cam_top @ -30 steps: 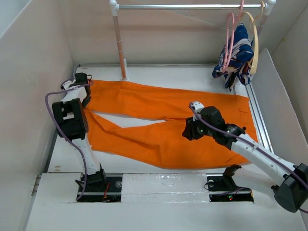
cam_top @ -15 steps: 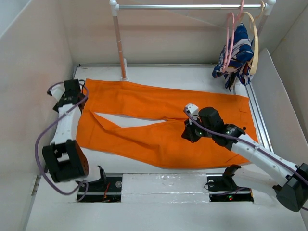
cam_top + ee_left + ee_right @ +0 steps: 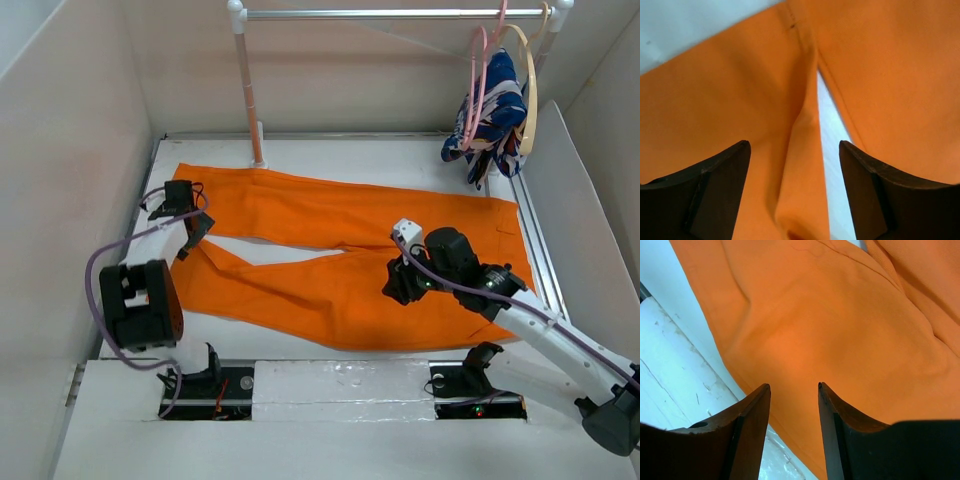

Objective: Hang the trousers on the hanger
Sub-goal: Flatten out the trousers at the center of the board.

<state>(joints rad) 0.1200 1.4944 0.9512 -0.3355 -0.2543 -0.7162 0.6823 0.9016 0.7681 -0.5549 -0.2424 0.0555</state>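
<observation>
Top external view: the orange trousers [image 3: 340, 250] lie spread flat on the white table [image 3: 400, 150], legs pointing left, waist to the right. The pink hanger [image 3: 478, 80] hangs on the rail [image 3: 390, 14] beyond the trousers' waist end, beside a tan hanger [image 3: 528, 85] carrying a blue-and-white garment [image 3: 492, 115]. The left gripper [image 3: 192, 228] hovers over the trousers' leg ends, its jaws wide apart and empty. The right gripper [image 3: 400, 285] hangs above the trousers' near leg, its jaws only narrowly parted, gripping nothing.
</observation>
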